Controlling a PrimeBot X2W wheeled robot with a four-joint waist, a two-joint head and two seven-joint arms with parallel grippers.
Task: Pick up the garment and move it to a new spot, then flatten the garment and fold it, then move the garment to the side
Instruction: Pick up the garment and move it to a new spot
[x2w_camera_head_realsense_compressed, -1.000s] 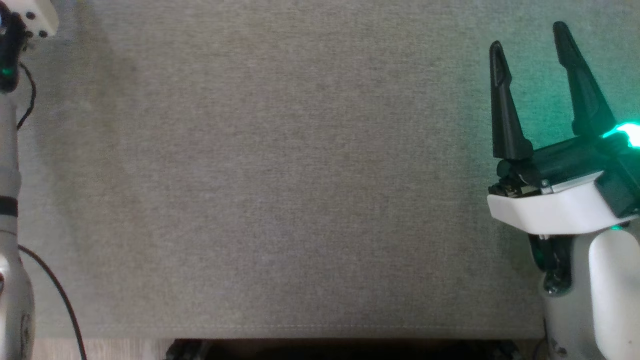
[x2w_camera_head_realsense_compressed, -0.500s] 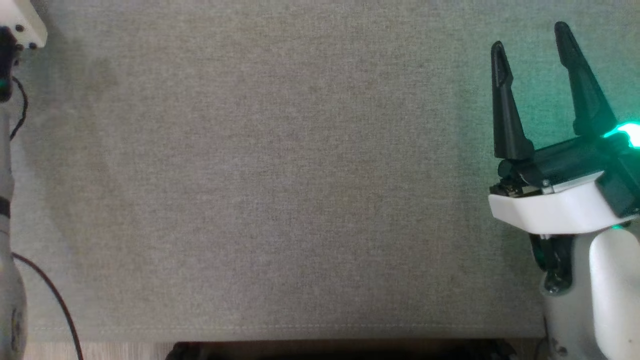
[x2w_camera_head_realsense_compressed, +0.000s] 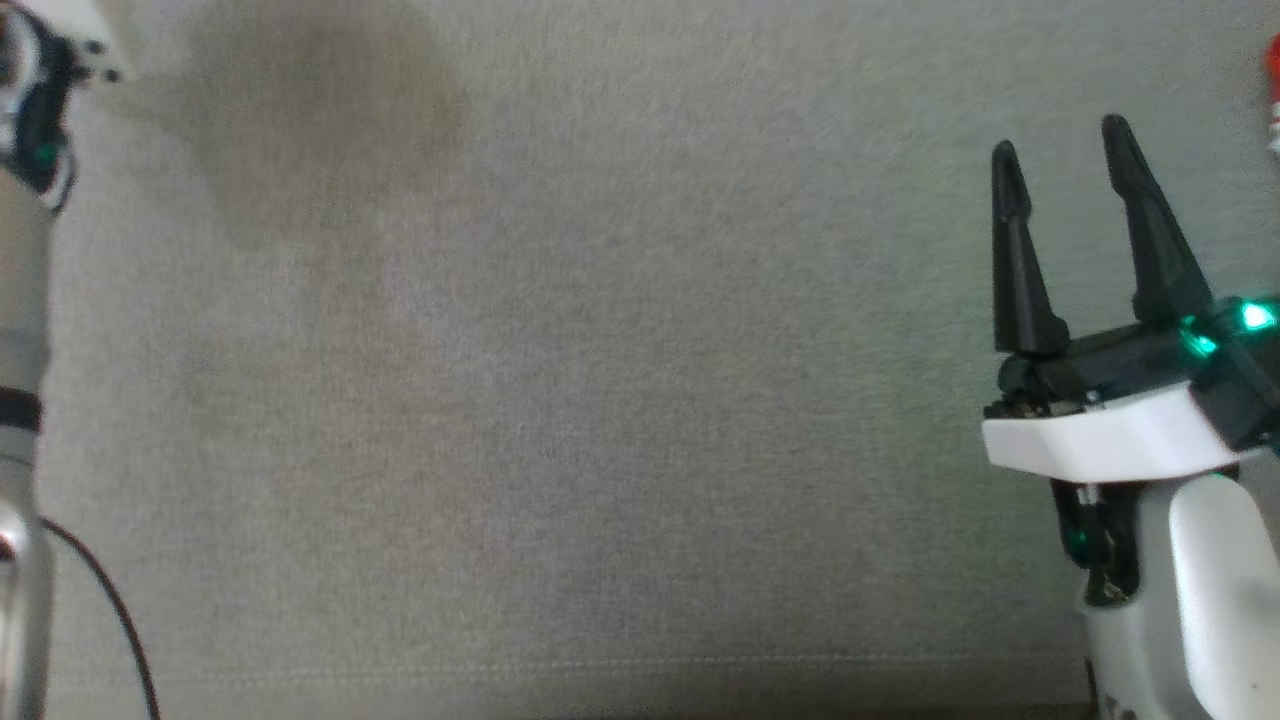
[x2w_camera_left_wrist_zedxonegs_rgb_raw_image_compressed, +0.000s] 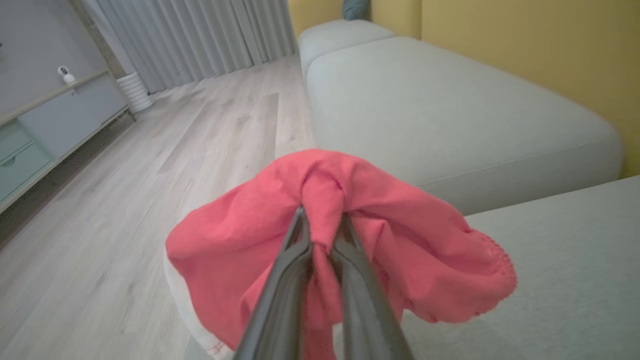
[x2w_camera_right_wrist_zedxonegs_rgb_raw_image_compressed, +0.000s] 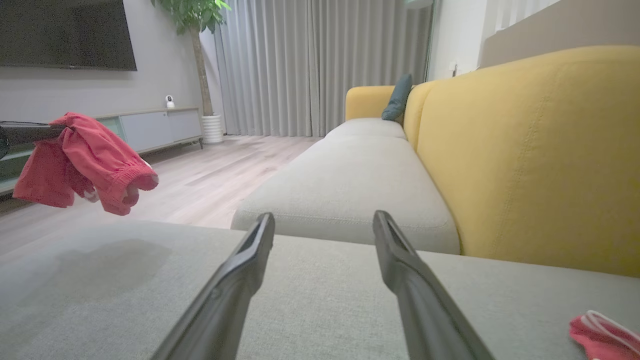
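Note:
The garment (x2w_camera_left_wrist_zedxonegs_rgb_raw_image_compressed: 350, 235) is a red-pink bunched cloth with a gathered hem. My left gripper (x2w_camera_left_wrist_zedxonegs_rgb_raw_image_compressed: 322, 215) is shut on a fold of it and holds it in the air, above the near cushion's edge and the wooden floor. In the right wrist view the garment (x2w_camera_right_wrist_zedxonegs_rgb_raw_image_compressed: 85, 160) hangs at the left, clear of the cushion, with its shadow below. My right gripper (x2w_camera_head_realsense_compressed: 1060, 140) stands open over the grey cushion (x2w_camera_head_realsense_compressed: 600, 400) at the right, nothing between its fingers (x2w_camera_right_wrist_zedxonegs_rgb_raw_image_compressed: 260, 250).
My left forearm (x2w_camera_head_realsense_compressed: 20, 300) and its cable run up the left edge of the head view. Another red cloth with white stripes (x2w_camera_right_wrist_zedxonegs_rgb_raw_image_compressed: 605, 335) lies on the cushion at the right (x2w_camera_head_realsense_compressed: 1274, 90). A yellow sofa back (x2w_camera_right_wrist_zedxonegs_rgb_raw_image_compressed: 525, 150) rises behind. More grey cushions (x2w_camera_left_wrist_zedxonegs_rgb_raw_image_compressed: 440, 110) extend beyond.
The head camera has shifted, so the right gripper sits lower in its view. A dark shadow now lies on the cushion at the upper left. The right fingers stay equally wide.

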